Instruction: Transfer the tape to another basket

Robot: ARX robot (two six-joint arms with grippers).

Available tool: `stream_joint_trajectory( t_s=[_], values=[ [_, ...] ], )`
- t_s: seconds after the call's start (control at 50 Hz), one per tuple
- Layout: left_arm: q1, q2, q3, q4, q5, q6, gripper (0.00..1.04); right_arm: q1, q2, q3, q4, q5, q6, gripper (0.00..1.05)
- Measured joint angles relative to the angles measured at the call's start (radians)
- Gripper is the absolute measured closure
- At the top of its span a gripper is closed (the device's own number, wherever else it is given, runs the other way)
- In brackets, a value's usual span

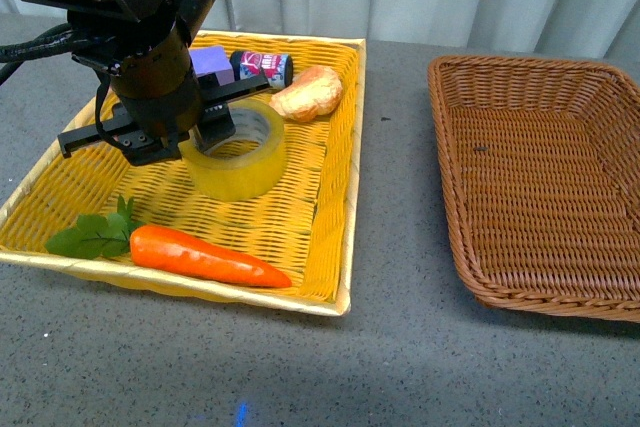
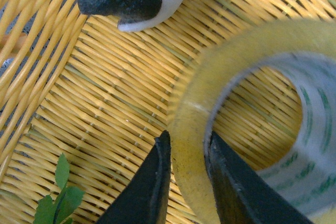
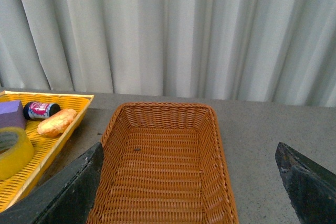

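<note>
Left hand (image 1: 190,137): I see it down in the yellow woven tray (image 1: 290,227), clamped on the tape (image 1: 240,162). In the left wrist view the two dark fingers (image 2: 152,187) pinch the roll's wall, one outside it and one inside the core.
Tape: a translucent yellow roll with a white printed core (image 2: 310,145), hole facing up, in the middle of the yellow tray. I cannot tell whether it rests on the weave or is just clear of it.
Right hand (image 3: 189,153): fingers spread wide apart with nothing between them, held above the counter (image 1: 400,347) and looking over the brown basket.
Basket (image 1: 550,177): dark brown wicker, on the counter to the right of the yellow tray, apart from it, with nothing in it.
Yellow tray, other contents: a carrot (image 1: 205,257) with green leaves (image 1: 90,237) along the near edge; a bread roll (image 1: 308,92), a small dark bottle (image 1: 262,67) and a purple block (image 1: 212,62) at the far end.
Backdrop: a pale curtain (image 3: 184,35) hangs behind the counter.
</note>
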Motion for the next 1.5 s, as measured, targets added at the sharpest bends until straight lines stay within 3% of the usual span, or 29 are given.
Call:
stream_joint_trajectory(
  t_s=[0.08, 0.34, 0.54, 0.64, 0.72, 0.88, 0.98, 1.24, 1.5],
  values=[
    [-0.003, 0.000, 0.005, -0.004, 0.002, 0.007, 0.90, 0.000, 0.000, 0.000, 0.000, 0.000, 0.000, 0.09],
    [0.002, -0.036, -0.038, 0.115, 0.072, 0.163, 0.91, 0.000, 0.000, 0.000, 0.000, 0.000, 0.000, 0.09],
    [0.009, -0.129, -0.051, 0.255, 0.117, 0.386, 0.91, 0.000, 0.000, 0.000, 0.000, 0.000, 0.000, 0.09],
    [0.002, -0.172, -0.038, 0.325, 0.203, 0.535, 0.91, 0.000, 0.000, 0.000, 0.000, 0.000, 0.000, 0.09],
    [-0.040, -0.196, -0.034, 0.393, 0.327, 0.691, 0.91, 0.000, 0.000, 0.000, 0.000, 0.000, 0.000, 0.09],
    [-0.154, -0.200, -0.020, 0.374, 0.507, 0.939, 0.91, 0.000, 0.000, 0.000, 0.000, 0.000, 0.000, 0.09],
    [-0.212, -0.199, -0.002, 0.384, 0.567, 1.078, 0.91, 0.000, 0.000, 0.000, 0.000, 0.000, 0.000, 0.09],
    [-0.257, -0.175, 0.069, 0.279, 0.611, 1.272, 0.91, 0.000, 0.000, 0.000, 0.000, 0.000, 0.000, 0.09],
    [-0.259, -0.161, 0.077, 0.262, 0.622, 1.310, 0.91, 0.000, 0.000, 0.000, 0.000, 0.000, 0.000, 0.09]
  ],
)
